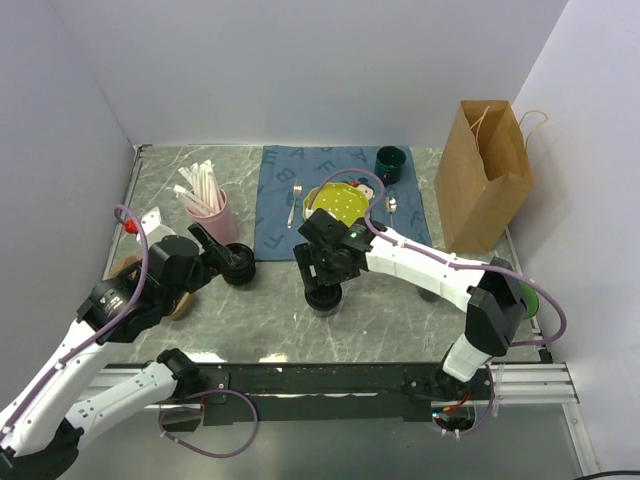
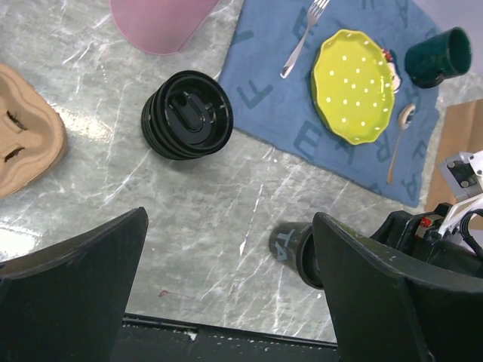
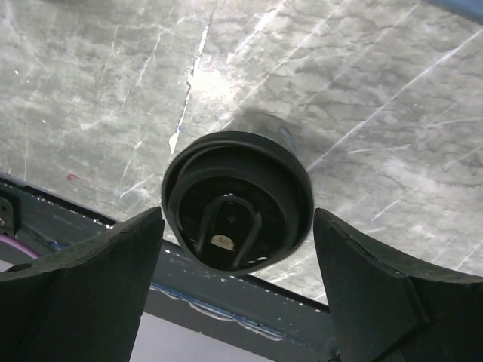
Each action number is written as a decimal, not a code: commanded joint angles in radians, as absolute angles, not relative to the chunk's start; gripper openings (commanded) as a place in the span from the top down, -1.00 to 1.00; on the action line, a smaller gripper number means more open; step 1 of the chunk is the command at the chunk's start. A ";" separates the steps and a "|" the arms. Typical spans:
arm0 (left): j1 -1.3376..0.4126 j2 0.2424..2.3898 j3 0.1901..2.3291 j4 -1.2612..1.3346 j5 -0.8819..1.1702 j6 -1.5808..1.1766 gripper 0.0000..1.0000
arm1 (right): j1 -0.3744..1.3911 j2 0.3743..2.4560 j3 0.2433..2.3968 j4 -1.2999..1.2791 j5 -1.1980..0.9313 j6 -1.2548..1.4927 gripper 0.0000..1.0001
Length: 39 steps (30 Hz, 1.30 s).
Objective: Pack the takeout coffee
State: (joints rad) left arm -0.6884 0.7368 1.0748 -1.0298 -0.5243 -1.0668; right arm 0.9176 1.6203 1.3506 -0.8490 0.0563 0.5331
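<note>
The takeout coffee [image 1: 325, 298], a small black cup with a round black lid, stands upright on the marble table in front of the blue mat. My right gripper [image 1: 325, 268] hovers just over it, open. In the right wrist view the lid [image 3: 238, 200] sits between the two fingers with a gap on each side. My left gripper [image 1: 215, 250] is open and empty, to the left beside a stack of black lids [image 1: 238, 265]. From the left wrist view the cup [image 2: 294, 250] is half hidden behind the right finger of the left gripper [image 2: 230, 219].
A brown paper bag [image 1: 485, 175] stands open at the back right. On the blue mat [image 1: 275, 205] lie a yellow plate [image 1: 335, 203], fork [image 1: 293, 203], spoon [image 1: 391, 204] and green mug [image 1: 390, 163]. A pink cup of straws [image 1: 215, 213] and a cardboard cup carrier [image 2: 23, 143] are at the left.
</note>
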 commanded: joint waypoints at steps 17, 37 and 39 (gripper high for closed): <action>-0.689 0.719 1.075 -1.054 -0.555 -1.006 -0.93 | 0.974 1.692 1.420 -0.928 0.173 0.610 -0.59; -0.689 0.765 1.066 -0.973 -0.558 -0.943 -0.94 | 0.648 1.398 1.100 -0.893 0.224 0.572 -0.34; -0.689 0.779 1.071 -0.957 -0.560 -0.930 -0.93 | 0.618 1.384 1.085 -0.873 0.207 0.566 -0.34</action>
State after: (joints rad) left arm -0.6884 0.7582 1.0615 -1.0168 -0.5446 -0.9718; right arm 0.6697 1.4258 1.1248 -0.9020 0.1947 0.5930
